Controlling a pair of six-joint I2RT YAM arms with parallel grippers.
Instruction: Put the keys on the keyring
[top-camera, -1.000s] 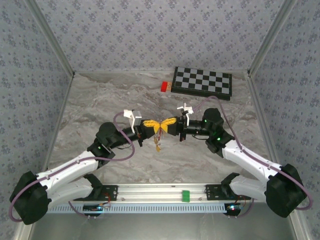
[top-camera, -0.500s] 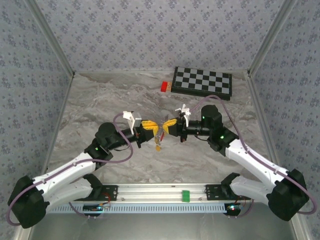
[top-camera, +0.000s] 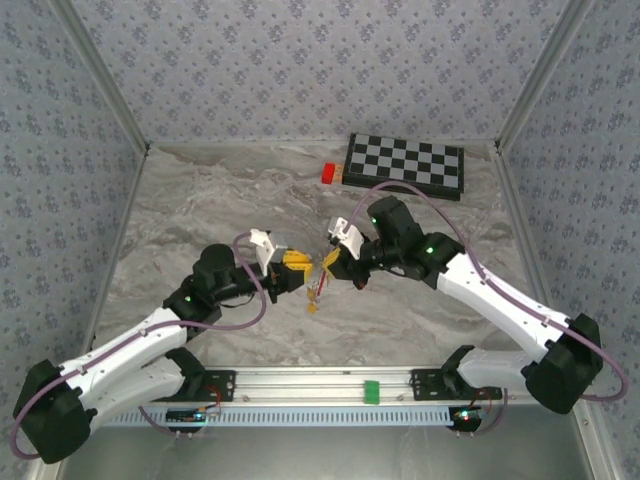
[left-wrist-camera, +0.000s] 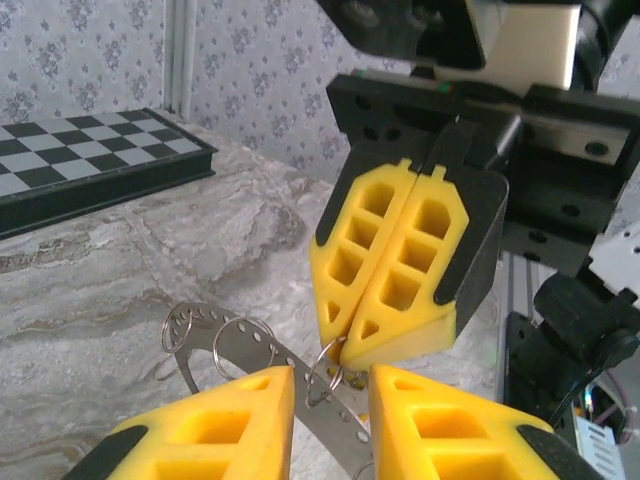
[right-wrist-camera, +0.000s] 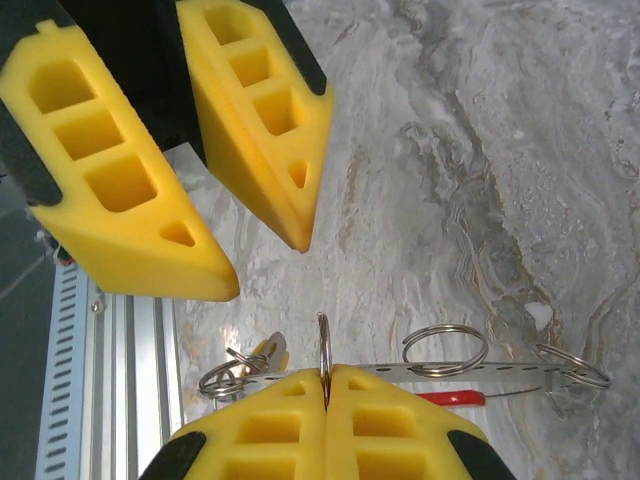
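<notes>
Right fingers (right-wrist-camera: 255, 440) are pressing together at the bottom of the wrist frame, pinching the keyring (right-wrist-camera: 323, 362) upright by one thin wire loop. Left fingers (right-wrist-camera: 255, 110) are standing spread at upper left, gripping nothing. A perforated metal strip (right-wrist-camera: 500, 371) with more loops and a red section is trailing from the pinch over the marble surface (right-wrist-camera: 480, 150). The keys (top-camera: 314, 298) are dangling at centre of the overhead frame. Success is likely calling for a steady loop and a square grip on one key head.
</notes>
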